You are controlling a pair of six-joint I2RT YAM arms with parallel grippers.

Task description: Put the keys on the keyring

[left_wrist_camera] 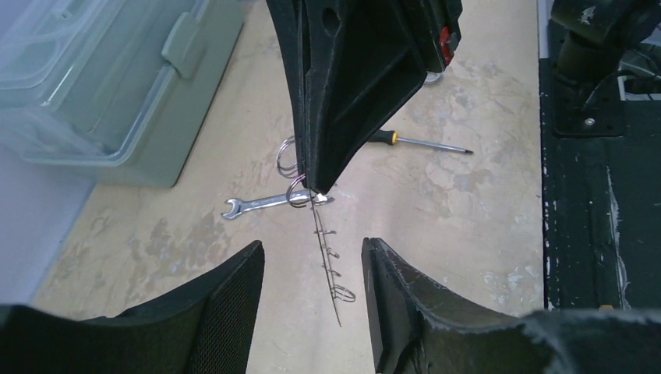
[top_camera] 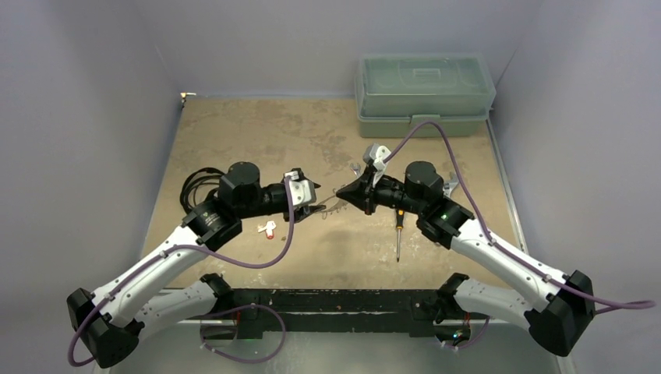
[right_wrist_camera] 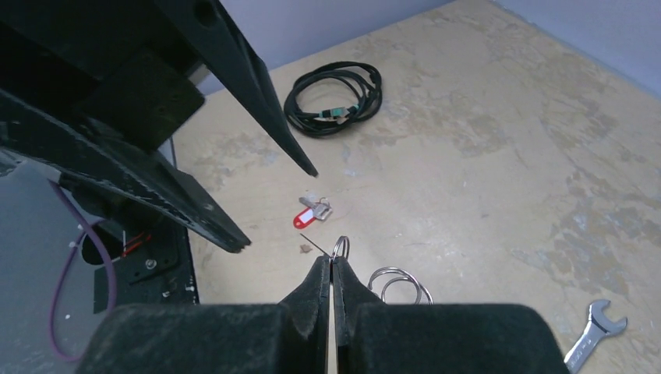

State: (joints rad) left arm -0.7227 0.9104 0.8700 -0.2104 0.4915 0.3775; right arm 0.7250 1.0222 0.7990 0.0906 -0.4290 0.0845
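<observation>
My right gripper (right_wrist_camera: 333,261) is shut on the keyring (left_wrist_camera: 330,261), a thin silvery wire loop that shows edge-on in the left wrist view, with small metal loops hanging along it. My left gripper (left_wrist_camera: 312,245) is open, its jaws on either side of the keyring's free end without touching it. The two grippers meet tip to tip over mid-table, left (top_camera: 318,207) and right (top_camera: 340,192). The keys (right_wrist_camera: 312,212), with a red tag, lie loose on the table (top_camera: 267,228) below the left arm.
A small silver spanner (left_wrist_camera: 257,205) lies under the right gripper. A screwdriver (top_camera: 398,234) lies to the right. A coiled black cable (top_camera: 195,185) lies at the left, and a green toolbox (top_camera: 425,93) stands at the back.
</observation>
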